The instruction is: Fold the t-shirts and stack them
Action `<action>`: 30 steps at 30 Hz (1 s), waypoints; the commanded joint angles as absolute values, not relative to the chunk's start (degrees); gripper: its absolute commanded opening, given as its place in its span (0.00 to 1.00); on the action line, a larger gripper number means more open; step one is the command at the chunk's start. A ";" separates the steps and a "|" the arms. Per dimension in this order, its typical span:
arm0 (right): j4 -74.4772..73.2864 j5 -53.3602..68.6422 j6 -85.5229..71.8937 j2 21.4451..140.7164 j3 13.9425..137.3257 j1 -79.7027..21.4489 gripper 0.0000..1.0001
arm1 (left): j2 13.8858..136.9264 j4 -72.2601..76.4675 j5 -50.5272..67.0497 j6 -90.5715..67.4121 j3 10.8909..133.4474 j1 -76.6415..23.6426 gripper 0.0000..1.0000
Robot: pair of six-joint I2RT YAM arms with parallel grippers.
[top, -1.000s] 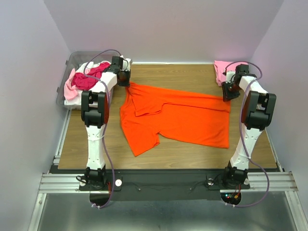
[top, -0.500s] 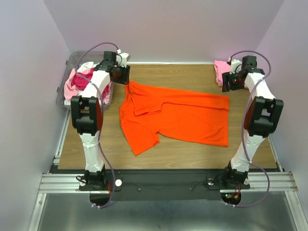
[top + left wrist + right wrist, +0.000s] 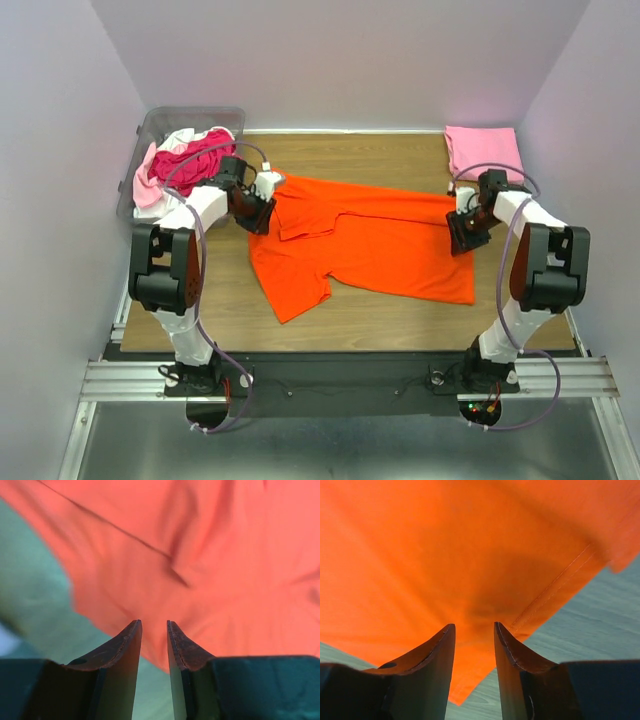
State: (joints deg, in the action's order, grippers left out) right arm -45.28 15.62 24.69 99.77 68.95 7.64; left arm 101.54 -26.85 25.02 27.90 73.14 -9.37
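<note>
The bright orange t-shirt [image 3: 380,245] lies spread flat on the wooden table, one sleeve pointing toward the near left. My left gripper [image 3: 262,207] is low at the shirt's left edge. In the left wrist view its jaws [image 3: 152,623] stand slightly apart over the cloth edge [image 3: 200,555], holding nothing. My right gripper [image 3: 463,232] is low at the shirt's right hem. In the right wrist view it [image 3: 474,625] is open over the hem corner [image 3: 470,580]. A folded light pink t-shirt [image 3: 482,150] lies at the back right.
A clear plastic bin [image 3: 150,128] stands at the back left. It holds crumpled magenta [image 3: 195,160], pale pink [image 3: 145,185] and white shirts. Purple walls close in the table on three sides. Bare wood [image 3: 200,290] shows to the near left of the shirt.
Both grippers have come from the shirt's far corners toward the near side and are now above its left and right edges. The orange shirt has hardly shifted.
</note>
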 commanded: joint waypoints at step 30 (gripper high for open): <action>-53.70 10.20 52.99 79.90 56.00 8.00 0.51 | 85.61 -40.52 30.94 46.76 62.40 -13.01 0.52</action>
